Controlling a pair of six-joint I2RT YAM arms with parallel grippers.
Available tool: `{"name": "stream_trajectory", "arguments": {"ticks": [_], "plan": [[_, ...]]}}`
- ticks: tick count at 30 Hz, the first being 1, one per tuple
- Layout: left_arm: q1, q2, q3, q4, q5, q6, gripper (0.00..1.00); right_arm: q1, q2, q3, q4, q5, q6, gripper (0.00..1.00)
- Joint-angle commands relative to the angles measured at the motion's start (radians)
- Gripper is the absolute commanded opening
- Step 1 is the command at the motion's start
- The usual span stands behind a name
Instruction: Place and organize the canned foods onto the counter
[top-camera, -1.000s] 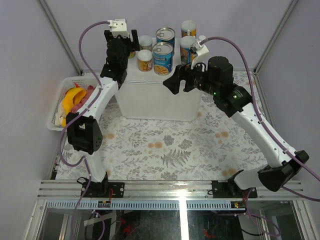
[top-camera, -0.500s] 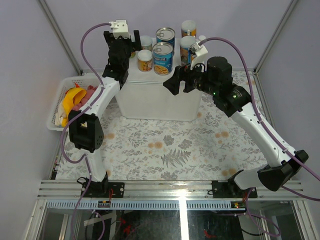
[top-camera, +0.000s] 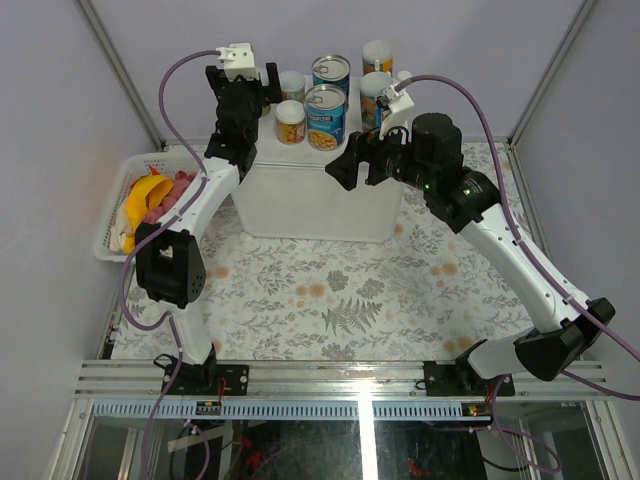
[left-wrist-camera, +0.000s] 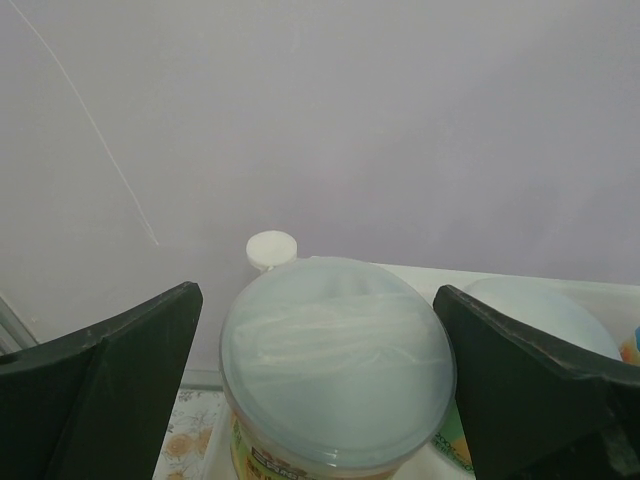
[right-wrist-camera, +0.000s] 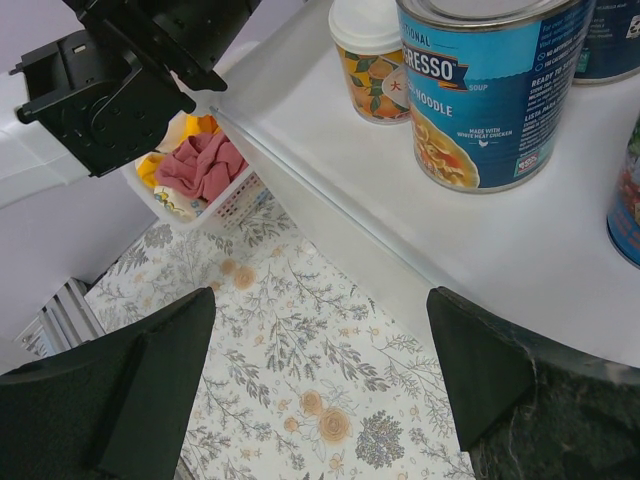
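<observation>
The counter (top-camera: 320, 195) is a white box at the back of the table. On it stand two blue-labelled cans (top-camera: 325, 115) (top-camera: 331, 72), two tall canisters (top-camera: 374, 95) (top-camera: 377, 56) and small yellow-labelled jars (top-camera: 290, 121) (top-camera: 291, 84). My left gripper (top-camera: 266, 92) is open over the counter's far left corner. In the left wrist view its jaws (left-wrist-camera: 315, 292) stand either side of a pale-lidded jar (left-wrist-camera: 337, 360) with a gap on the left side only. My right gripper (top-camera: 350, 165) is open and empty over the counter's front edge (right-wrist-camera: 330, 205). The front blue can (right-wrist-camera: 490, 90) is close ahead of it.
A white mesh basket (top-camera: 112, 215) with yellow and pink cloth (right-wrist-camera: 205, 165) stands left of the counter. A round corner knob (left-wrist-camera: 271, 249) sits behind the jar. The floral table mat (top-camera: 330, 290) lies in front of the counter. Purple walls close in behind.
Both arms have barely moved. My left gripper has opened wider over the jar. My right gripper has stayed in place.
</observation>
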Motion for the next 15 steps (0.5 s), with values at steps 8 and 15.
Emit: {"name": "stream_trajectory", "arguments": {"ticks": [8, 15], "plan": [[-0.009, -0.066, -0.014, 0.039, -0.069, 0.006, 1.00, -0.007, -0.012, 0.027, 0.040, 0.000, -0.004, 0.94], [-0.018, -0.073, -0.011, 0.039, -0.079, 0.008, 1.00, -0.007, -0.013, 0.018, 0.039, -0.001, -0.004, 0.94]]}}
